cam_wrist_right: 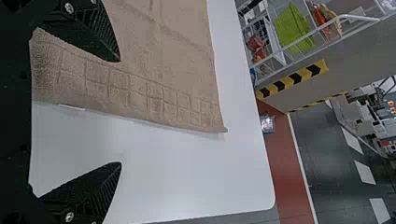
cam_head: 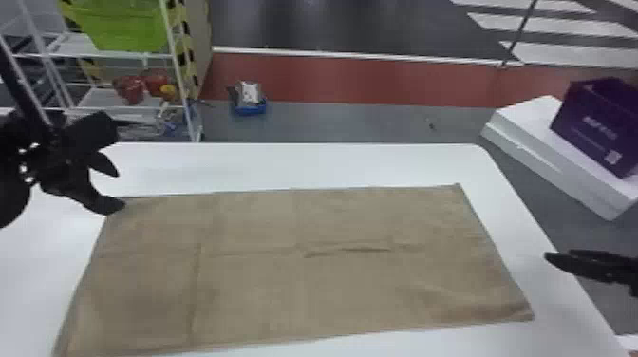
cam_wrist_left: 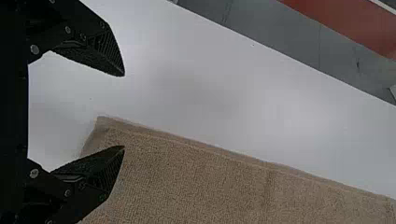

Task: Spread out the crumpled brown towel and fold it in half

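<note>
Open room above the towel (cam_head: 294,280)

No readable text; purple box (cam_head: 586,111): white lettering (cam_head: 599,127), too blurred, plus small pale square (cam_head: 613,157).

Towel (cam_head: 266,294): brown; grid-patterned band along end nearest right edge of white worktop (cam_head: 294,166). My fingers (cam_head: 107,205): black.
</note>
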Tool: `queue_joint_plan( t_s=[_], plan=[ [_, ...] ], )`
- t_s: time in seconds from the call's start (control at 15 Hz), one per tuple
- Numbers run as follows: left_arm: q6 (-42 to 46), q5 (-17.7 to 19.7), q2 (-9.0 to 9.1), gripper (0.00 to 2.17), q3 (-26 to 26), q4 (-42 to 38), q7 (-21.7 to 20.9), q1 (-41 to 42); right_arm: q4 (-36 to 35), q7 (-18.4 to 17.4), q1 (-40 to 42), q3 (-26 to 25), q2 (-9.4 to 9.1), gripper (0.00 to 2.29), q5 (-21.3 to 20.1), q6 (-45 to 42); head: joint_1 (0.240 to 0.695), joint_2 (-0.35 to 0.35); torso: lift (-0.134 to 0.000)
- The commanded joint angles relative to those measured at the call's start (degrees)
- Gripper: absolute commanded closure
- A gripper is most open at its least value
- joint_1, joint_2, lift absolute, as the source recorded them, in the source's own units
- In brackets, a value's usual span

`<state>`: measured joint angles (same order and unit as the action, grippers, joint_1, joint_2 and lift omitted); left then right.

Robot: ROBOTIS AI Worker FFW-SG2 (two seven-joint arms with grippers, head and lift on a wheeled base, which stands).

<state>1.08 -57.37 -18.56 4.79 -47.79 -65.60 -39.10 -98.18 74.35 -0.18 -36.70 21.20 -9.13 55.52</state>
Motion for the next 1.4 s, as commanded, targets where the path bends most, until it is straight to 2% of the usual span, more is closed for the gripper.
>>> queue_joint_plan(
  t_s=[0.0, 0.53, 0.6, 0.67, 1.27, 1.33],
  plan=[
    [0.01, -1.25, -0.42, 0.39, -0.4, 0.76, -0.06, 0.26, 0.0, 0.0, -0.44, 0.4, -0.02, 0.1, -0.1, -0.01, 0.695, -0.098, -0.134],
    [0.18, -2.3, -0.69, 0.46, -0.57, 1.38, -0.06, 0.26, 0.0, -0.09, -1.05, 1.19, -0.11, 0.11, -0.37, 0.17, 0.695, -0.074, -0.134],
    [0.18, -2.39, -0.69, 0.61, -0.66, 1.38, -0.23, 0.17, 0.0, -0.09, -1.14, 1.19, -0.11, 0.11, -0.37, 0.17, 0.695, -0.074, -0.134],
    [0.18, -2.39, -0.69, 0.66, -0.66, 1.47, -0.32, 0.26, 0.0, -0.09, -1.23, 1.19, -0.11, 0.11, -0.37, 0.17, 0.695, -0.075, -0.134],
    [2.82, -2.39, -0.95, 0.67, -0.49, 1.47, -0.85, 1.22, 0.79, -1.14, -2.2, 2.33, -0.2, 0.11, -0.89, 0.17, 0.695, -0.078, -0.134],
    [3.17, -2.3, -1.12, 0.91, -0.4, 1.47, -1.2, 1.31, 0.79, -1.32, -2.28, 2.68, -0.2, 0.11, -0.89, 0.17, 0.695, -0.078, -0.134]
  ],
)
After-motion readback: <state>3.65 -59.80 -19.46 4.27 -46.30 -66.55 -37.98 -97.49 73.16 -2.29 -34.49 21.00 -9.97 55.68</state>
